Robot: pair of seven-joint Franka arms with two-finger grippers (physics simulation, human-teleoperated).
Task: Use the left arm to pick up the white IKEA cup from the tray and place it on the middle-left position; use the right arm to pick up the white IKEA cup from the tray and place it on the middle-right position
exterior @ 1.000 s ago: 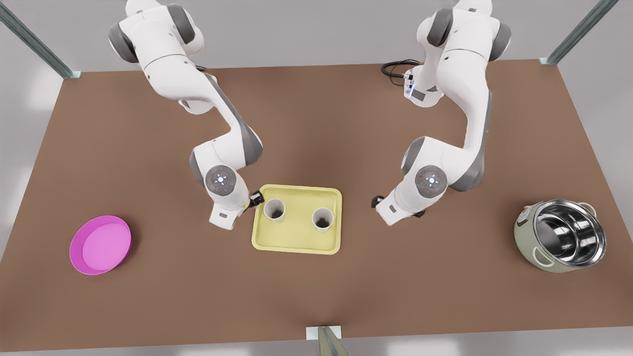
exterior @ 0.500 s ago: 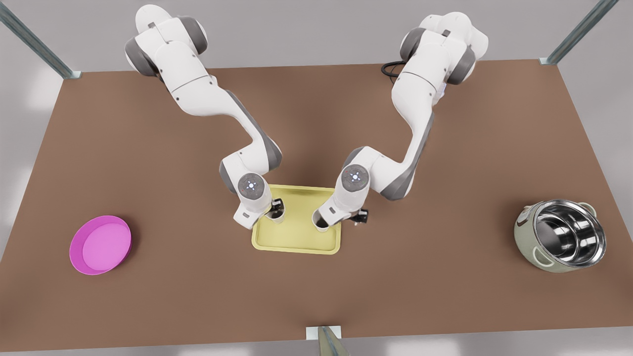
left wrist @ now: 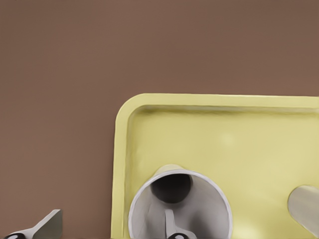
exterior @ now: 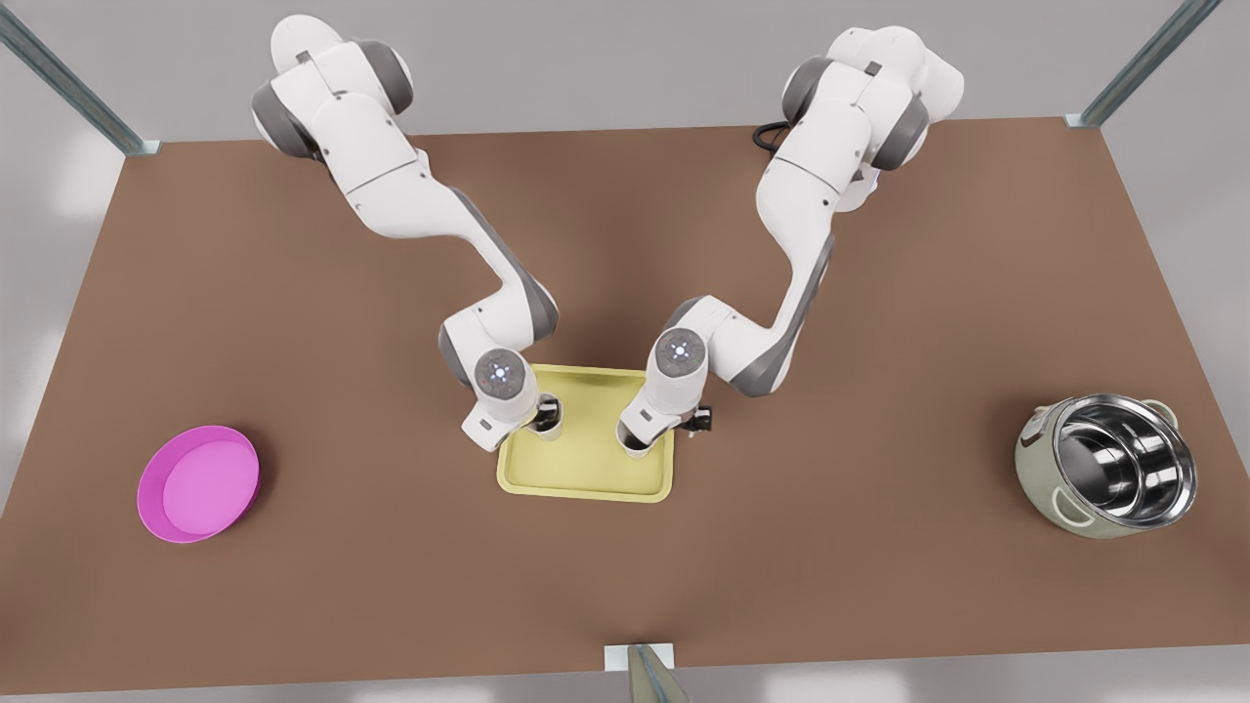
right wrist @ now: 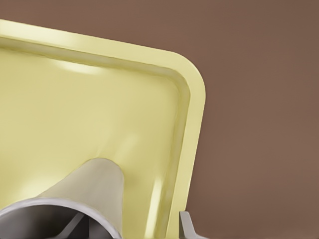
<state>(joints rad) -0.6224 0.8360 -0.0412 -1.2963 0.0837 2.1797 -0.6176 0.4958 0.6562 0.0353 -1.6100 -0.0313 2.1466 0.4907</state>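
Observation:
The pale yellow tray (exterior: 586, 478) lies at the table's middle front with two white cups on it. My left gripper (exterior: 540, 418) is down at the cup (exterior: 553, 426) on the front view's left. In the left wrist view this cup (left wrist: 199, 196) has one finger (left wrist: 172, 224) inside it and the other finger (left wrist: 49, 225) outside over the table, both clear of the wall, so the gripper is open. My right gripper (exterior: 640, 439) is down at the other cup (exterior: 633, 450). It is open too, with the cup's (right wrist: 94, 186) wall between its fingers (right wrist: 187, 225).
A pink plate (exterior: 199, 482) sits far on the front view's left and a steel pot (exterior: 1108, 478) far on its right. A black cable (exterior: 776, 132) lies at the back edge. Bare brown tabletop (exterior: 391, 547) flanks the tray on both sides.
Both arms swung in from beside the tray and lowered onto the cups. Since half a second ago they have shifted only slightly, the right wrist moving a little toward the front view's left.

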